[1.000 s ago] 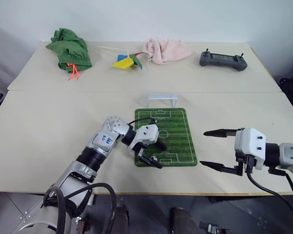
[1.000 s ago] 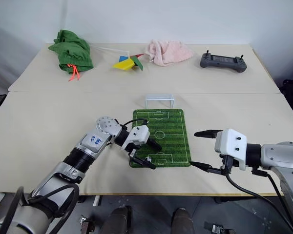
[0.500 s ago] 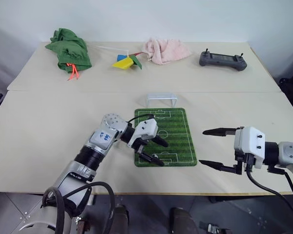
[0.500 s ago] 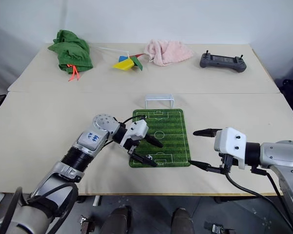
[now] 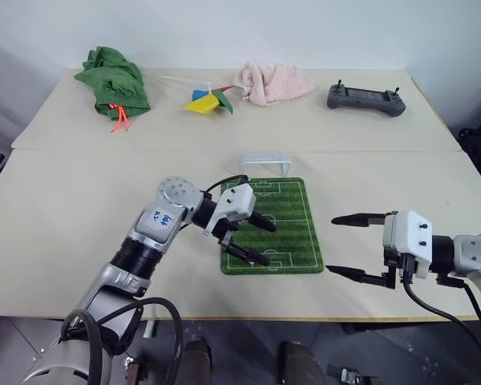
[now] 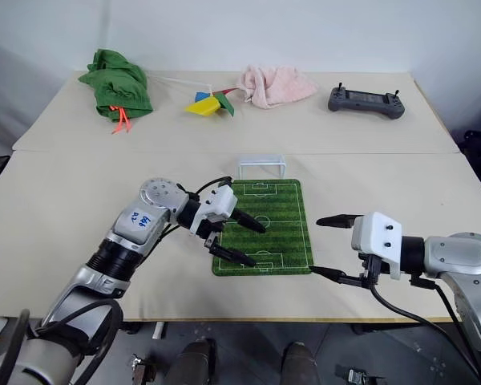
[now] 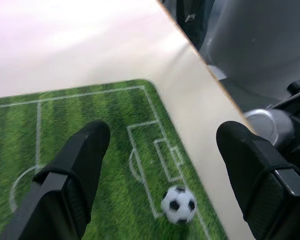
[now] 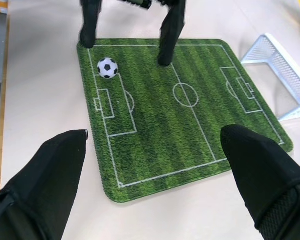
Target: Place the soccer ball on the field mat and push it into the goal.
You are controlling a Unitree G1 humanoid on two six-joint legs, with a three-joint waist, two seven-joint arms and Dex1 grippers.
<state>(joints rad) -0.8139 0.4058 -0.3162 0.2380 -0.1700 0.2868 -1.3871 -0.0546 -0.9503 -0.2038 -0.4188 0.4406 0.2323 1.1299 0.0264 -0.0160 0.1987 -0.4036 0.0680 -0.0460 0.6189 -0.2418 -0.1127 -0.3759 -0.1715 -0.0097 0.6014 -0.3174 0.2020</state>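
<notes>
The soccer ball (image 7: 178, 204), white with black patches, lies on the field mat (image 5: 295, 228) by the penalty box at its near end, close to the left corner. My left gripper (image 5: 268, 244) hovers open just above that end of the mat, and the ball (image 8: 107, 67) rests free below and between its fingers. The goal (image 5: 265, 164), a low whitish frame, stands on the table just past the mat's far end. My right gripper (image 5: 332, 245) is held open and empty to the right of the mat, near the table's front edge.
Along the back of the table lie a green cloth (image 5: 112, 80), a small yellow, blue and green folded item (image 5: 208, 102), a pink towel (image 5: 271, 83) and a dark handheld controller (image 5: 366, 98). A seam crosses the tabletop behind the goal.
My left gripper has risen off the mat, staying open, and the ball stays where it lay. The right gripper has not moved.
</notes>
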